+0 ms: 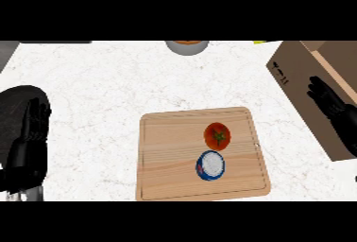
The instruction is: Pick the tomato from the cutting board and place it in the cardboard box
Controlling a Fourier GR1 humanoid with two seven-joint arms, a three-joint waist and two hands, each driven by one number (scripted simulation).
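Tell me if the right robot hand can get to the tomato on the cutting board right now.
Probably yes. The right robot hand is open over the cardboard box, and nothing stands between it and the tomato. The blue-and-white object close beside the tomato might crowd the grasp.

White marbled counter top (pixel 105 90), soft even light

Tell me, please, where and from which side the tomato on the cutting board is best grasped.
I'd take the tomato round its middle, from above, with the right hand, fingers on its left and right flanks. It sits round and stem-up, and the blue-and-white object lies close at its near side, so that side looks crowded.
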